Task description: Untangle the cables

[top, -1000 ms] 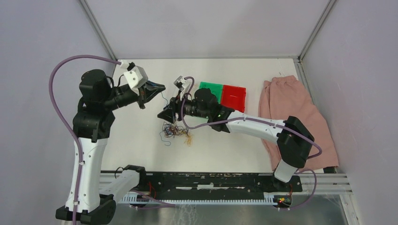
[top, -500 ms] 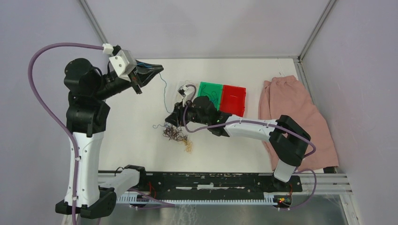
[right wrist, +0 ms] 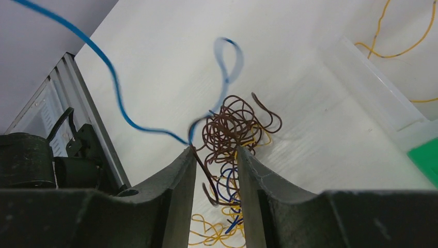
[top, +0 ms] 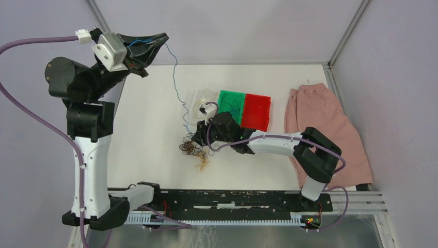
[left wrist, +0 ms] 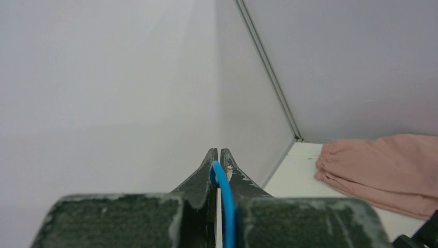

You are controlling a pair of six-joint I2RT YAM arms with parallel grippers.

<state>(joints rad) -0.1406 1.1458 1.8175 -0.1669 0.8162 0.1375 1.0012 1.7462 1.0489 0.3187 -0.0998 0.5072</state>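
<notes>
The cables (top: 192,150) lie as a tangle of brown, blue and yellow strands on the white table, with loose yellow strands (top: 201,164) just in front. One long blue cable (top: 175,82) rises from the tangle to my left gripper (top: 164,37), which is held high at the back left. In the left wrist view that gripper (left wrist: 219,151) is shut on the blue cable (left wrist: 219,175). My right gripper (top: 198,138) sits low at the tangle. Its jaws (right wrist: 214,151) stand apart, open, with brown and blue strands (right wrist: 232,124) loosely between the fingers. The blue cable (right wrist: 119,98) leads away up left.
A clear tray (top: 202,101) holding a yellow strand, a green tray (top: 231,101) and a red tray (top: 256,108) stand side by side behind the tangle. A pink cloth (top: 323,124) lies at the right. The black rail (top: 227,199) runs along the near edge.
My left arm has risen up and back, drawing the blue cable out of the tangle. My right gripper has dropped toward the tangle and its jaws have narrowed.
</notes>
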